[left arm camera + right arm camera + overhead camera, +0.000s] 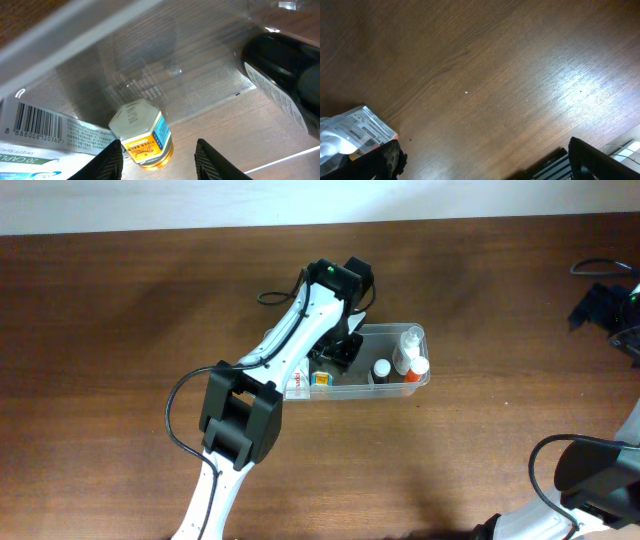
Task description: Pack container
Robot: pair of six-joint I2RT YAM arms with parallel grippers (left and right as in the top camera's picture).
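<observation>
Container (388,329): clear tub, stood mid-table, bottles (410,352) at its right end.
Left gripper (159,146): was down in the tub's left end, fingers spread either side of the jar (142,132), not pinching it.
Right gripper (485,167): fingers wide apart over bare table (495,75).
Step, as judged: jar placed, release under way.
Good practice: rise straight, fingers apart, clear of box (40,132) and dark bottle (282,80).
</observation>
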